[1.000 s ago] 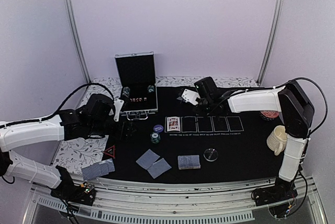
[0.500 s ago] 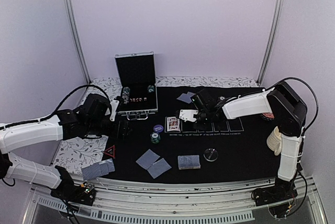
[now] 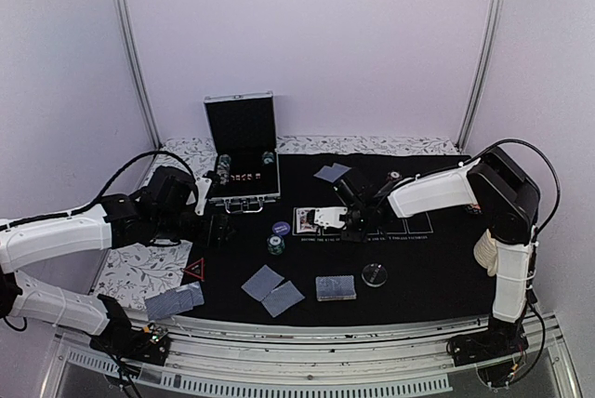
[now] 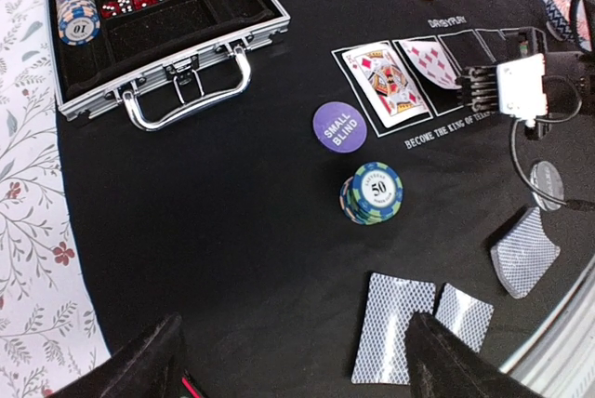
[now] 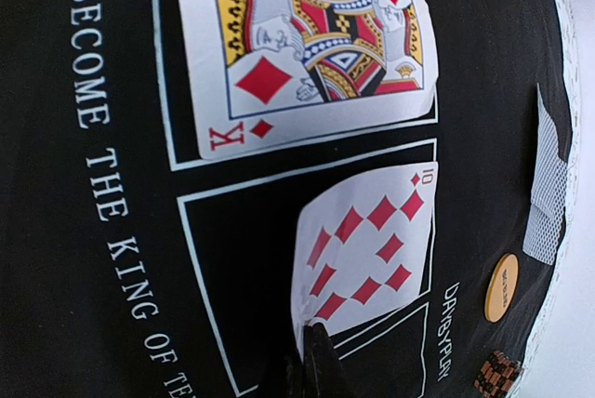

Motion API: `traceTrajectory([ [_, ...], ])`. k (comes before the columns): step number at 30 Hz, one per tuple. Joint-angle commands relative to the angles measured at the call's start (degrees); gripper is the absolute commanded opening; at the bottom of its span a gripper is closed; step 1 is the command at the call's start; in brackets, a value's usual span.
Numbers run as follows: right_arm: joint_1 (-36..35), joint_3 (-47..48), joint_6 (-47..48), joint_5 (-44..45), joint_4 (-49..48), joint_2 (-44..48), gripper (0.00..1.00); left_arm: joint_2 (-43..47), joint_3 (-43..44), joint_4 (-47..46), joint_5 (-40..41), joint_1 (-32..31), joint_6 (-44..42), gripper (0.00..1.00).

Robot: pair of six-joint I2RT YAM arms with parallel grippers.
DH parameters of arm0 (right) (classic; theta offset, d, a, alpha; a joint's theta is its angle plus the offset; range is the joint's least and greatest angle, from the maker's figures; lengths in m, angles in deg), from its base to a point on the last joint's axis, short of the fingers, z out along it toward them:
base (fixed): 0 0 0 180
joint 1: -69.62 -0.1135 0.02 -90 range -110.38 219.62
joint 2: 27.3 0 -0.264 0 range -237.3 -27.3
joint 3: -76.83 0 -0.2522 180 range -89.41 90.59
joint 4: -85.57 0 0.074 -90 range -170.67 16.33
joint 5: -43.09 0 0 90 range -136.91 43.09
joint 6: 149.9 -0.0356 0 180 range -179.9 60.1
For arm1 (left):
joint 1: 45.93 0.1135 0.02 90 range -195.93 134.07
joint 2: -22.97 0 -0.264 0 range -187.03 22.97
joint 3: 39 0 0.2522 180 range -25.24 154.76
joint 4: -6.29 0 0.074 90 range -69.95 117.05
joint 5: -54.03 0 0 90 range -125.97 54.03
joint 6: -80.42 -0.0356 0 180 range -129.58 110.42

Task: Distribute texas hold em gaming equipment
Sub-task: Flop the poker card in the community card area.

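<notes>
I'm seeing plain pale-lilac walls (image 3: pixel 307 35) wrapping round the back, two metal uprights (image 3: pixel 132 54) running up the corners, and soft even light falling on the floral tablecloth (image 3: pixel 125 277).

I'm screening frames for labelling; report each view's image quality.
Top external: even soft light, sharp, no glare on the black mat. Left wrist: wide-angle bending at the edges, the left pincer's fingers blurred. Right wrist: close, tilted, ten of diamonds crisp, the right pincer dark and soft.

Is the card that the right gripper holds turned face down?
No, the card pinched in the right gripper shows its face upward, a ten of diamonds.
</notes>
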Motion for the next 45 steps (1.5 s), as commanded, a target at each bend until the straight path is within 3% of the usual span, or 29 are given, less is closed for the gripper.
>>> traceTrajectory([
  [1,-1.2,-1.3,1.1,-2.9,1.9,1.6,0.03,-0.3,-0.1,1.2,-0.6,0.9,0.1,0.83],
  [6,-1.2,-1.4,1.6,-1.3,2.5,1.5,0.05,0.1,-0.6,1.3,-0.6,0.9,0.1,0.84],
  [10,-1.3,-1.5,2.5,0.9,2.9,1.2,0.16,0.1,-0.5,1.4,-0.9,1.0,0.1,0.84],
  [11,-1.5,-1.5,2.9,1.8,2.9,1.2,0.24,0.1,-0.5,1.4,-1.3,1.0,0.2,0.84],
  [15,-2.6,-1.5,3.9,5.0,3.8,1.2,0.37,0.4,-0.2,2.1,-2.1,1.3,1.0,0.84],
  [21,-4.0,-3.0,2.0,4.2,4.6,5.6,0.51,1.2,10.6,16.3,-5.4,1.2,1.8,0.88],
  [24,-4.0,-4.1,-0.4,1.0,3.2,10.6,0.59,2.9,16.2,22.6,-3.1,-0.2,-1.1,0.95],
  [30,-4.0,-5.5,-3.6,-1.5,2.4,17.7,0.8,2.3,28.0,36.7,13.6,-8.4,-12.2,0.96],
  [32,-4.0,-5.5,-4.9,-1.7,2.5,18.8,0.86,2.3,28.7,36.8,9.9,-9.0,-17.9,0.97],
  [34,-4.0,-5.6,-5.7,-2.4,2.8,19.6,1.0,1.7,29.5,36.7,6.9,-10.2,-23.7,0.97],
  [39,-4.1,-6.1,-6.9,-3.2,4.0,20.2,0.99,-2.8,24.6,44.1,6.4,-12.3,-38.6,0.98],
  [42,-4.4,-5.3,-8.1,-1.9,3.6,20.9,0.99,-6.5,19.7,51.0,7.5,-12.4,-38.4,0.98],
  [45,-4.4,-3.7,-12.9,-4.5,3.7,22.8,0.99,-4.4,15.3,50.9,5.1,-12.4,-39.2,0.98],
])
